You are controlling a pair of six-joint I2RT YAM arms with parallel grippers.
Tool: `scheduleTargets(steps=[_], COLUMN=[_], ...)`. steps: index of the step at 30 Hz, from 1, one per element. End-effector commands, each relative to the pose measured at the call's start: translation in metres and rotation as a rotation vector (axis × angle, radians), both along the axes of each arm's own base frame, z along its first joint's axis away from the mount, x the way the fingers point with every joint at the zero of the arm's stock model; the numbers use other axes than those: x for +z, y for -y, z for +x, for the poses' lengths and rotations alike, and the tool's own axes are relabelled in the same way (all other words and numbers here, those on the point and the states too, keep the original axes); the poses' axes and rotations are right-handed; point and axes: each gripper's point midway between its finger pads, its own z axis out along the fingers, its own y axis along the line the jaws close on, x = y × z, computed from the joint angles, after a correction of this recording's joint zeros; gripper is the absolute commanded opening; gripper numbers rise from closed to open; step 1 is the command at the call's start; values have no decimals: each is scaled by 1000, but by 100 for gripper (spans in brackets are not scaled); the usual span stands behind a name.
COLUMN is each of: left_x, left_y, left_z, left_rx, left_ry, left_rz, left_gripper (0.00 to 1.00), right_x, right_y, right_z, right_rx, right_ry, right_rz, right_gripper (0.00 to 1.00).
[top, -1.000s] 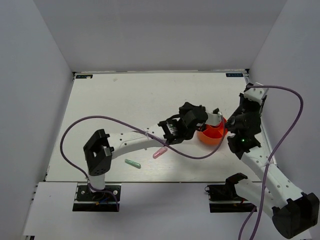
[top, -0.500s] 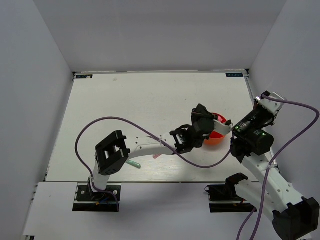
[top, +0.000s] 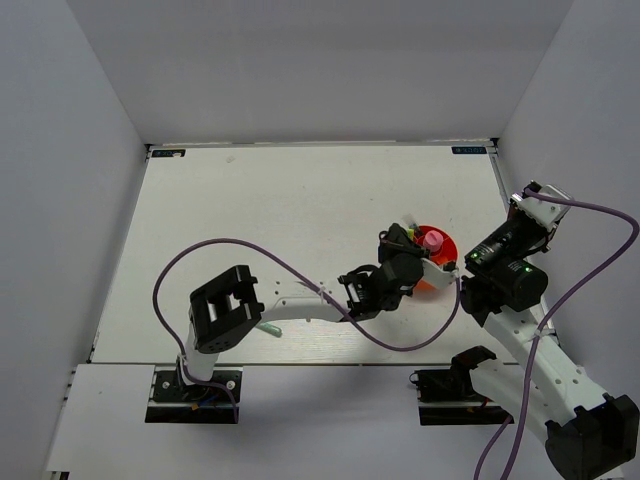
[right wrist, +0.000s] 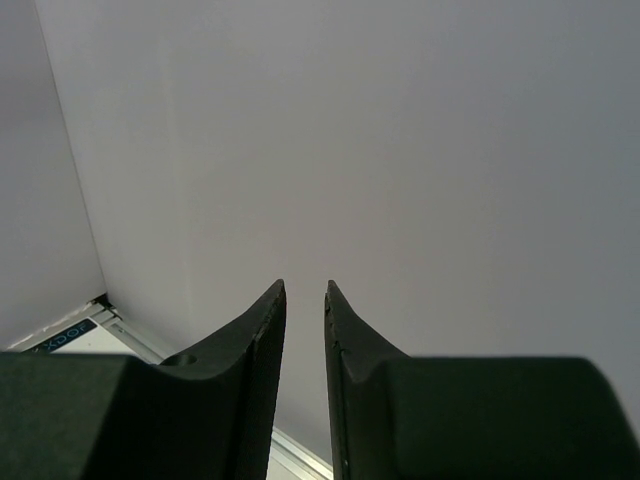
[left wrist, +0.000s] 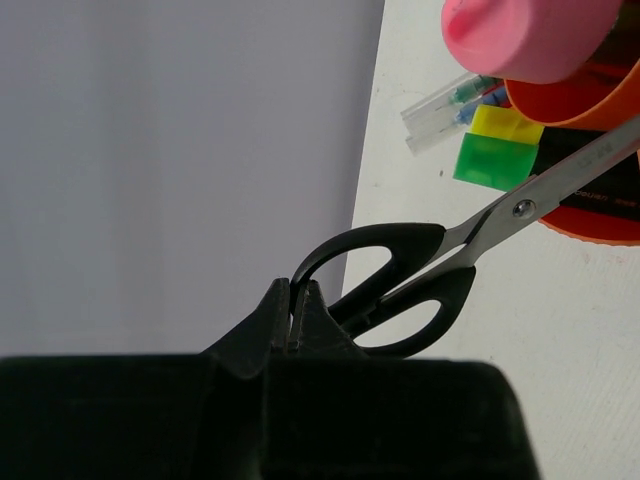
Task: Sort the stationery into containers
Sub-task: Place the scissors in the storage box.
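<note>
1. Black-handled scissors (left wrist: 400, 285) with steel blades were in your left gripper (left wrist: 297, 292). Its jaws were pinched tight on the upper handle loop, and the blades reached across the rim of the bright orange round plastic bowl (left wrist: 600, 100).
2. That bowl sat on the white table (top: 250, 220), right of centre, with your left arm stretched out to it.
3. In the bowl you had a pink-capped bottle (left wrist: 530, 35), black markers with yellow and green caps (left wrist: 490, 158) and thin clear pens (left wrist: 445, 100), their ends poking past the rim.
4. A teal stick (top: 270, 328) lay near your left arm's base, well apart from the bowl.
5. Your right gripper (right wrist: 305, 300) pointed at the grey wall, its jaws a narrow slit apart and gripping nothing.
</note>
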Motion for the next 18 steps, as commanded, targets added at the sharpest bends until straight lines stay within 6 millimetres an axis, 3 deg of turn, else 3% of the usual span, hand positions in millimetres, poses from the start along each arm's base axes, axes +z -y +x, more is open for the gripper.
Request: scheduleTargets(steps=[1,18], left_x=[41,6], left_y=[-2,26], left_z=[-3,-11], left_rx=[6,-44], left_ry=[68,77], left_rz=[-107,0], left_gripper=[0,0], right_x=[19,15], right_y=[13,14], right_z=[-27,-29], right_rx=[-8,-8], right_ry=[272,272], right_rz=[154,158], right_gripper=[25,25])
